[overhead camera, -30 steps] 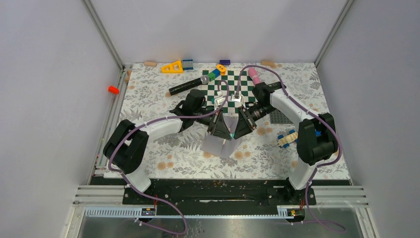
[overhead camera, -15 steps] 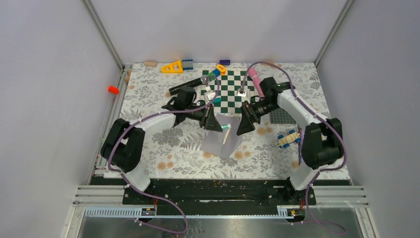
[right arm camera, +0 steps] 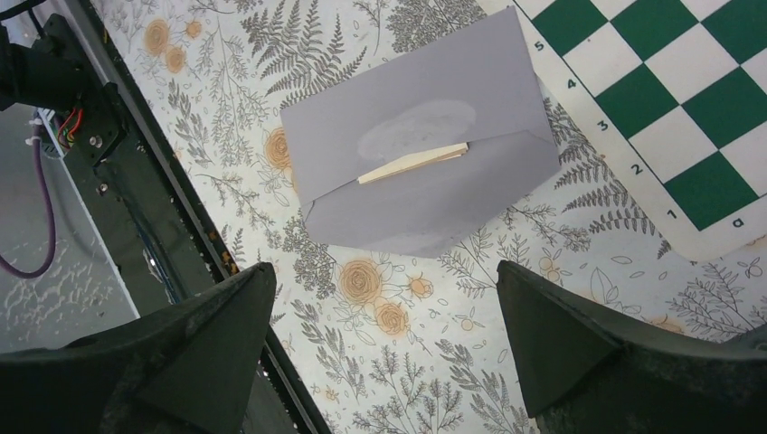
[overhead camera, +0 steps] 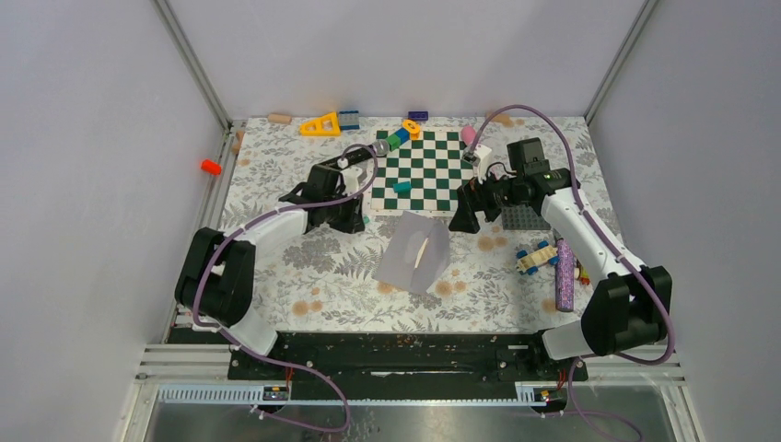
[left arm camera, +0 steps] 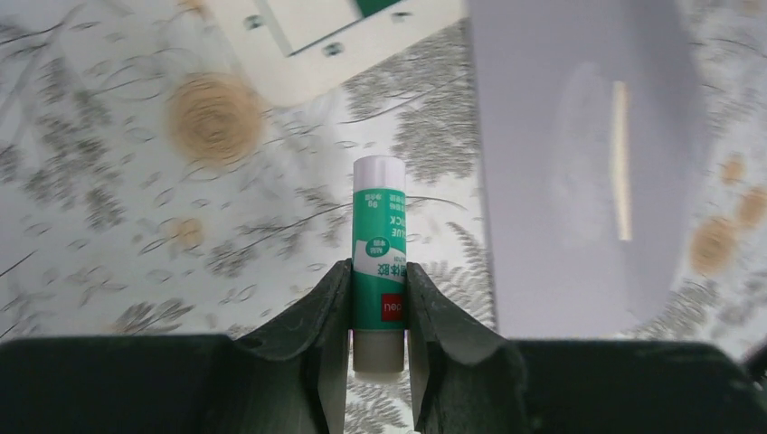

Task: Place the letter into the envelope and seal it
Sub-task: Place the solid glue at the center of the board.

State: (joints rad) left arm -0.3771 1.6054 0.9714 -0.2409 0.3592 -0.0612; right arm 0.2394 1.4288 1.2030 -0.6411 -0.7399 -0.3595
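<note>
The envelope (overhead camera: 416,253) lies flat on the flowered tablecloth (overhead camera: 304,267) near the middle of the table, between the two arms. Its far edge sits right at the near border of the green-and-white chessboard (overhead camera: 424,161); whether it overlaps that border cannot be told. A fold line crosses the envelope. In the right wrist view a thin cream strip (right arm camera: 414,163) shows along that line, with a paler oval patch (right arm camera: 418,127) just beside it.

No gripper touches the envelope. The left gripper (left arm camera: 378,271) hovers to its left, its fingers clamped on a green-and-white glue stick (left arm camera: 379,244). The stick's capped white end points away from the wrist over the cloth. The right gripper (right arm camera: 384,271) hangs off the envelope's right side, near the chessboard's corner, with its jaws spread wide and nothing between them.

Farther out on the right lie a dark grey studded plate (overhead camera: 525,216), a small blue and yellow toy (overhead camera: 537,256) and a purple stick (overhead camera: 564,276). At the far edge sits a yellow triangle (overhead camera: 320,124), and an orange cap (overhead camera: 211,167) lies off the cloth on the left.
</note>
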